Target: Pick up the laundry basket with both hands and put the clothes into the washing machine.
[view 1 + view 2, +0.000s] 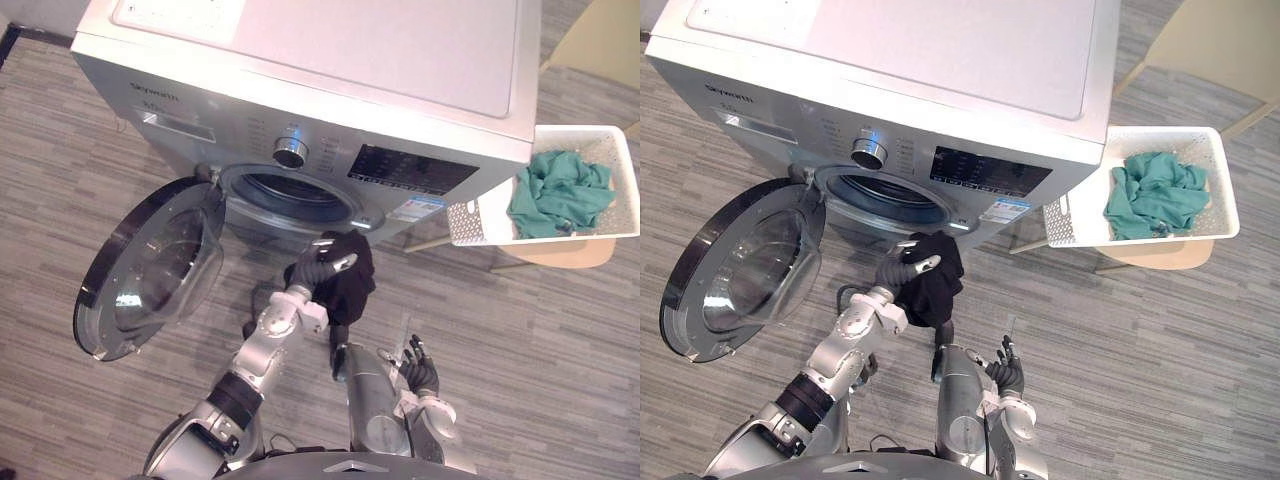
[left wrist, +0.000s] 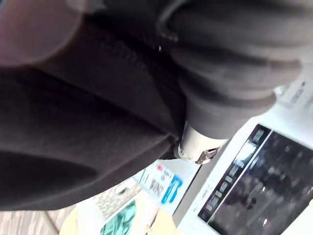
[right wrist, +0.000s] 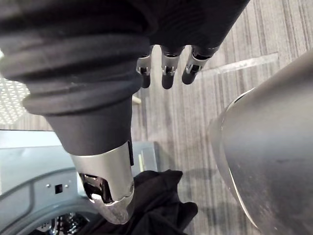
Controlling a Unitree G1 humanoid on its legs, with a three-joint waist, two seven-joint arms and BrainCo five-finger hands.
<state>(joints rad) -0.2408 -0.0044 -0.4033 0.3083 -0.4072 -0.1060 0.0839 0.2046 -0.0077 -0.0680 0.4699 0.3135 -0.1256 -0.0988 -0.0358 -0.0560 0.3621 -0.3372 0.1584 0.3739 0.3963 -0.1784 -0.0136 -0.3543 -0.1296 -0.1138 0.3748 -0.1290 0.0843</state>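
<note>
My left hand (image 1: 322, 268) is shut on a black garment (image 1: 350, 285), holding it just below the washing machine's round opening (image 1: 290, 198). The cloth hangs down from the hand and also shows as black garment (image 3: 156, 203) in the right wrist view. The machine's door (image 1: 148, 268) stands swung open to the left. A white laundry basket (image 1: 480, 222) sits to the right of the machine with a teal garment (image 1: 560, 193) inside. My right hand (image 1: 420, 372) hangs low near my body with relaxed fingers (image 3: 167, 68), holding nothing.
The silver washing machine (image 1: 340, 60) fills the upper middle, with a dial (image 1: 290, 152) and dark panel (image 1: 410, 170). The basket rests on a pale wooden stool (image 1: 560, 255). Grey striped floor (image 1: 560, 350) lies open at the right.
</note>
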